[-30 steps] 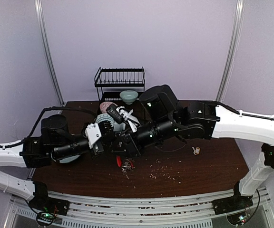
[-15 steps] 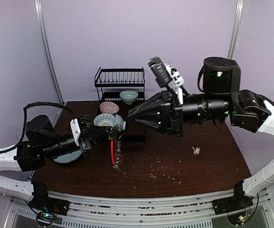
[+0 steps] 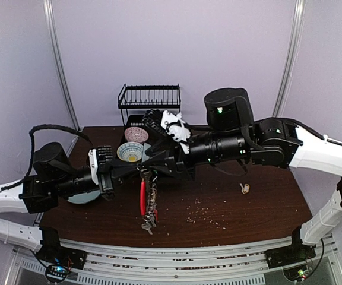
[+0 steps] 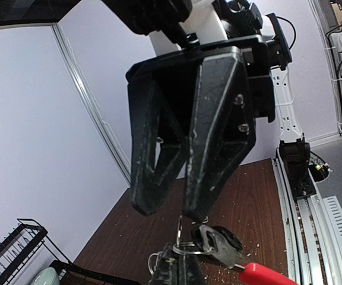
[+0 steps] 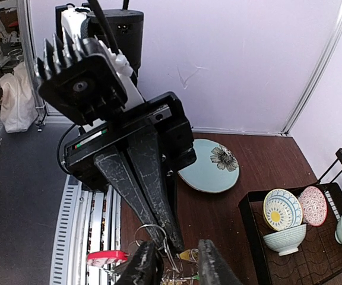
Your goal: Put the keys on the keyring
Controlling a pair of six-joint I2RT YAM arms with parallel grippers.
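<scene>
My left gripper is shut on the thin metal keyring and holds it above the table. Its red strap and its bunch of keys hang down from it. A dark-headed key and the red clip sit on the ring in the left wrist view. My right gripper is open, its fingertips on either side of the ring and a yellow tag. I see no loose keys on the table.
A black dish rack stands at the back, with a black tray of bowls in front of it. A light blue flowered plate lies at the left. Crumbs and a small tan scrap lie on the brown table.
The left gripper still holds the keyring above the table, and the bunch now hangs lower. The right arm, raised and away half a second ago, has come back down to the ring.
</scene>
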